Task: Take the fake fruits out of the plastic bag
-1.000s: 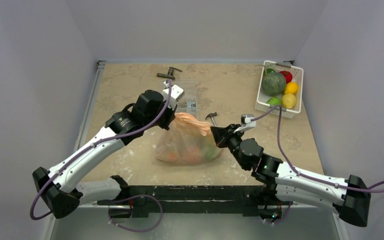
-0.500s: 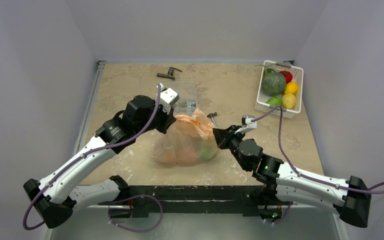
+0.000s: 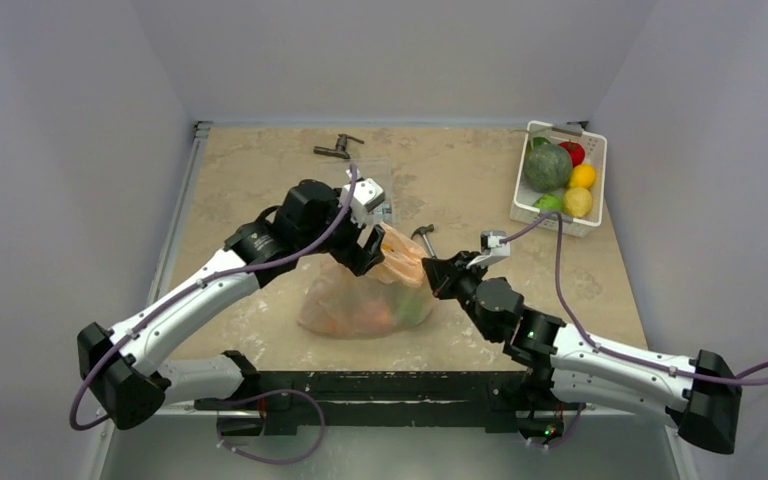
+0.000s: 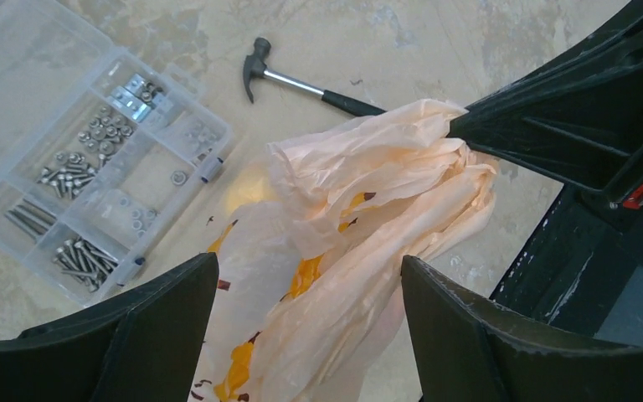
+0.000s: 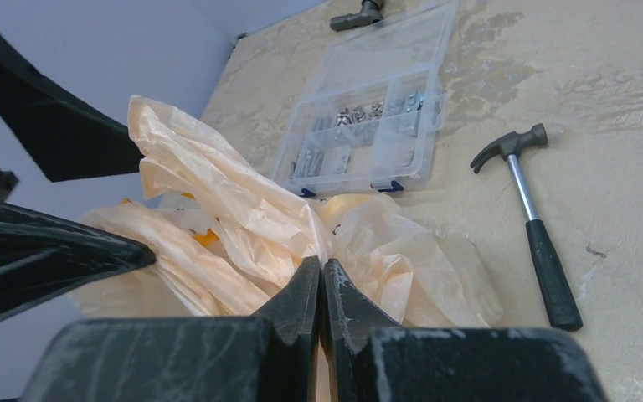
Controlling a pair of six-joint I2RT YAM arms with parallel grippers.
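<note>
The peach-orange plastic bag (image 3: 355, 295) lies mid-table, its bunched top lifted toward the right. Through its film the fake fruits show as blurred shapes: an orange one (image 3: 345, 316) and a green one (image 3: 411, 306). My left gripper (image 4: 308, 264) is open and straddles the bag's (image 4: 368, 193) crumpled neck without pinching it. My right gripper (image 5: 321, 266) is shut on a fold of the bag (image 5: 218, 209) at its right upper edge. In the top view the left gripper (image 3: 374, 246) sits just left of the right gripper (image 3: 429, 272).
A small hammer (image 3: 422, 234) lies just behind the bag. A clear parts box (image 4: 92, 167) of screws sits beyond it, with a black tool (image 3: 337, 147) at the far edge. At the back right a white basket (image 3: 555, 222) holds a dark green vegetable and red and yellow pieces.
My left gripper has opened, let go of the bag's top and shifted right over the neck. The bag has sagged lower and to the left. The right gripper has kept its hold.
</note>
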